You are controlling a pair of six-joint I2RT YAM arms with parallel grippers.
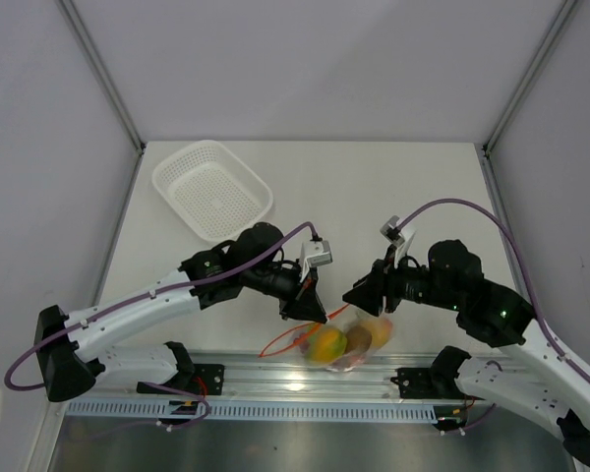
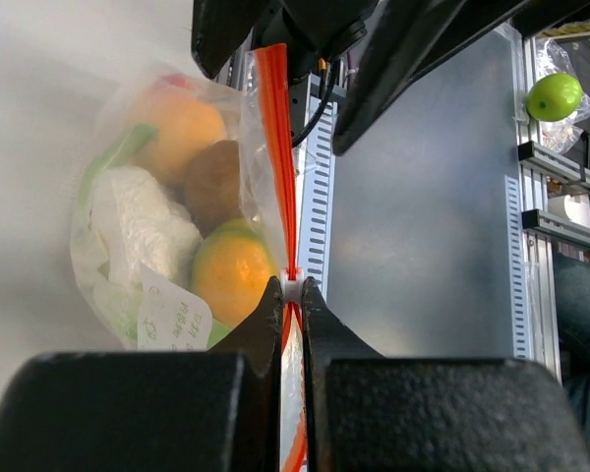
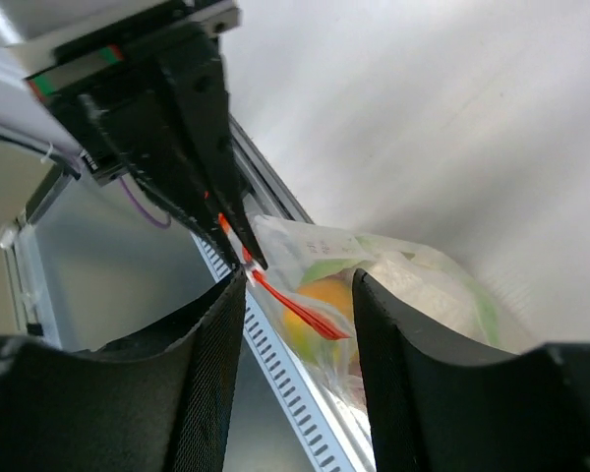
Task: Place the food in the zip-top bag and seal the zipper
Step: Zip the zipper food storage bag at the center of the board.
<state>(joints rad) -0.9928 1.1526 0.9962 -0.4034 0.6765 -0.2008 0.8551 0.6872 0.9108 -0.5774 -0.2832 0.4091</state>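
Bag [image 2: 118, 108]: thin clear plastic, crinkly, glossy w/ glare. Zipper [image 2: 275, 147]: smooth red-orange plastic strip, slight sheen. White label [image 2: 172, 317] at bag's 6 o'clock looks like paper, matt. Inside: mango [image 2: 231, 280] & orange [image 2: 182, 128] smooth, satin; brown piece [image 2: 211, 185] matt; white-and-green piece [image 2: 143, 231] rough, bumpy. Left pincer [image 2: 291, 287]: black, matt, grainy. Right pincer [image 3: 297, 285]: black, inner faces w/ fine cross-hatch texture. Counter [image 1: 374, 197]: white, matt, smooth. Basket [image 1: 212, 189] at 11 o'clock: white plastic mesh. Rail [image 1: 305, 379] at 6 o'clock: bare metal, dull shine.
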